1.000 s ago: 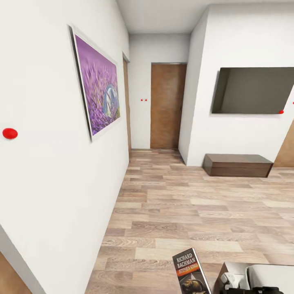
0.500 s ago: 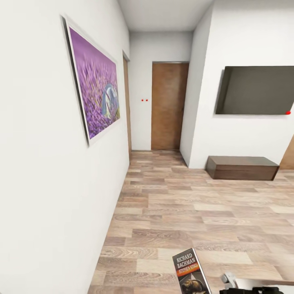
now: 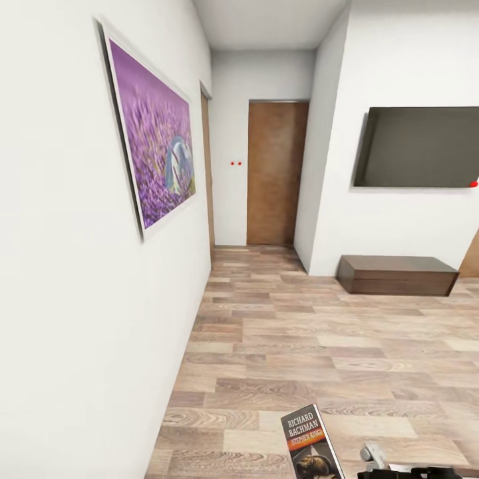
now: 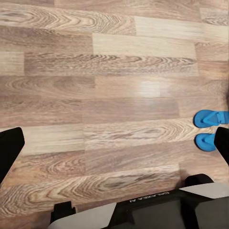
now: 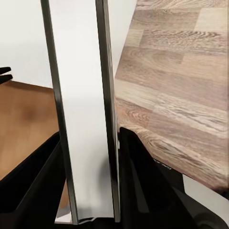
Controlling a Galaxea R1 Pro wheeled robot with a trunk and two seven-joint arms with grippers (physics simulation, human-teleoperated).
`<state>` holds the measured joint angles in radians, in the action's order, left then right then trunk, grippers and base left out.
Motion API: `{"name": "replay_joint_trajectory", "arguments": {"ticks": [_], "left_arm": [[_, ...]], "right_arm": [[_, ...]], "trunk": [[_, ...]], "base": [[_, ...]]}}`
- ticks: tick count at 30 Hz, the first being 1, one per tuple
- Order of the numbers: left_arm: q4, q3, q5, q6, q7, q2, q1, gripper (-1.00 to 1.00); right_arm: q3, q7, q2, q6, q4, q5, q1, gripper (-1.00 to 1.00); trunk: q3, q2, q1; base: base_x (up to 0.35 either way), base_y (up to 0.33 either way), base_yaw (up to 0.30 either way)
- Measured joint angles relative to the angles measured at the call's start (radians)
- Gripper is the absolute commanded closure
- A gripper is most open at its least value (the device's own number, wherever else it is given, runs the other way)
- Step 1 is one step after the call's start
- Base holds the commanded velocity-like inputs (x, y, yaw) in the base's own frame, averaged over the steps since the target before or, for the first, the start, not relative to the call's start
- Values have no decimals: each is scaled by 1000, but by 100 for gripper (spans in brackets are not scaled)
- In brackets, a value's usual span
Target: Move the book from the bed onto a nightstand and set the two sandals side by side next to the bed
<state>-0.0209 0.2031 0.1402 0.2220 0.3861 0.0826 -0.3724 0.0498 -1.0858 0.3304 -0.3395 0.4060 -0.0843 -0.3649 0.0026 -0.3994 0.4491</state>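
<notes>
The book (image 3: 311, 446), a dark paperback with an orange band and "Richard Bachman" in white, stands upright at the bottom of the head view. In the right wrist view its white page edge (image 5: 83, 109) runs between the black fingers, with my right gripper (image 5: 88, 157) shut on it. My left gripper (image 4: 117, 148) hangs open over the wooden floor, with a black finger (image 4: 9, 152) at each side. Two bright blue sandals (image 4: 211, 118) (image 4: 206, 141) lie close together on the floor beside one of those fingers. The bed and the nightstand are out of view.
A white wall with a purple painting (image 3: 152, 156) runs close along my left. Ahead, the wooden floor leads to a brown door (image 3: 273, 173). At the right a long low dark-brown bench (image 3: 397, 275) sits under a wall-mounted TV (image 3: 419, 148).
The whole head view has shifted as the camera moved: the left wall fills more of the picture, and the white-topped piece of furniture at the bottom right has nearly dropped away. The book holds its place.
</notes>
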Motion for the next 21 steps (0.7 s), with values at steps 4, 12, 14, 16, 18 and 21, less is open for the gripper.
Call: {"name": "replay_joint_trajectory", "arguments": {"ticks": [4, 12, 14, 16, 18, 21], "left_arm": [[0, 0, 0, 0, -1, 0, 0, -100], [0, 0, 0, 0, -1, 0, 0, -100], [0, 0, 0, 0, -1, 0, 0, -100], [0, 0, 0, 0, -2, 0, 0, -100], [0, 0, 0, -1, -1, 0, 0, -100], [0, 0, 0, -1, -2, 0, 0, -100]], "right_arm": [[0, 0, 0, 0, 0, 0, 0, 100], [0, 0, 0, 0, 0, 0, 0, 100], [0, 0, 0, 0, 0, 0, 0, 100], [0, 1, 0, 0, 0, 0, 0, 100], [0, 1, 0, 0, 0, 0, 0, 100], [0, 1, 0, 0, 0, 0, 0, 100]], "trunk": [[0, 0, 0], [0, 0, 0], [0, 0, 0], [0, 0, 0], [0, 0, 0], [0, 0, 0]], "base": [[306, 0, 0], [146, 0, 0], [20, 0, 0], [70, 25, 0], [125, 63, 0], [203, 124, 0]]}}
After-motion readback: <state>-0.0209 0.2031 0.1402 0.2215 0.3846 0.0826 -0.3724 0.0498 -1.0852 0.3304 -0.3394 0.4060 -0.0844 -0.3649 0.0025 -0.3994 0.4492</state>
